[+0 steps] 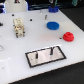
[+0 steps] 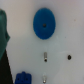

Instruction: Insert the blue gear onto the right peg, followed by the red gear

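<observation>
The blue gear [image 1: 52, 25] lies flat on the white table, toward the back at the exterior view's right. It also shows in the wrist view [image 2: 44, 23], a round disc with a dark centre hole. The red gear [image 1: 67, 36] lies to its right and nearer the front. The grey plate [image 1: 44, 61] with a black border sits at the front, with two dark pins. The right peg [image 1: 51, 50] is bare, and so is the other pin [image 1: 38, 56]. My gripper [image 1: 19, 34] hangs at the exterior view's left, well apart from both gears, fingers spread and empty.
Small dark holes dot the table [image 1: 31, 20]; one shows in the wrist view [image 2: 69, 57]. A blue object [image 2: 22, 77] and a dark green shape [image 2: 4, 30] sit at the wrist view's edges. Dark clutter lines the table's back edge [image 1: 50, 9].
</observation>
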